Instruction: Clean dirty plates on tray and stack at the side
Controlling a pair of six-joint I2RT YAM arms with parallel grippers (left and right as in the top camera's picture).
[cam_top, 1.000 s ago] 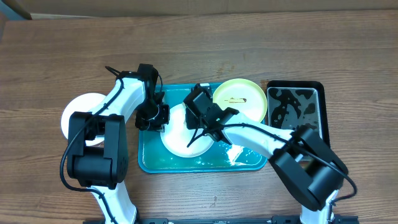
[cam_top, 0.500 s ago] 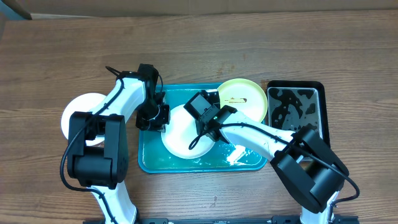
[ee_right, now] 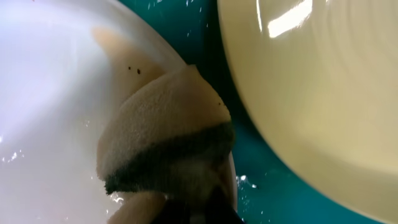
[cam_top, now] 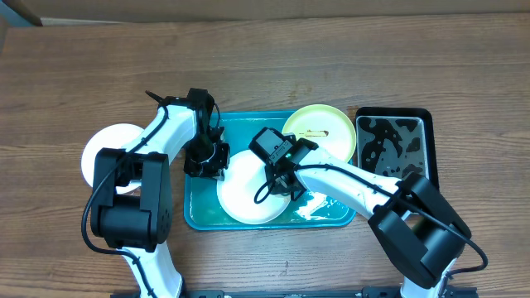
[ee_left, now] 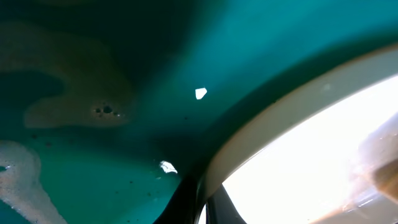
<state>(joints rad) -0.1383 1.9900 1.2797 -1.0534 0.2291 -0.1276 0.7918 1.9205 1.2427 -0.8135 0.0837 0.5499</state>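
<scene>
A white plate [cam_top: 245, 194] lies in the wet teal tray [cam_top: 199, 217]. My left gripper [cam_top: 208, 159] is shut on this plate's left rim; in the left wrist view its dark fingers [ee_left: 198, 204] sit on either side of the rim [ee_left: 280, 121] above the tray floor [ee_left: 112, 162]. My right gripper [cam_top: 281, 174] is shut on a tan sponge with a dark scrub layer [ee_right: 163, 140] and presses it on the white plate [ee_right: 50, 93]. A yellow-green plate [cam_top: 323, 132] [ee_right: 323, 81] rests at the tray's far right corner. Another white plate [cam_top: 103, 147] sits on the table at the left.
A black rectangular tub [cam_top: 394, 142] with wet patches stands right of the tray. Foam and water lie on the tray floor near the front right [cam_top: 319, 209]. The wooden table [cam_top: 331, 50] surrounds everything.
The white plate has slid toward the front of the tray. My right gripper with the sponge moved toward the front across the plate. My left gripper shifted slightly, staying on the rim.
</scene>
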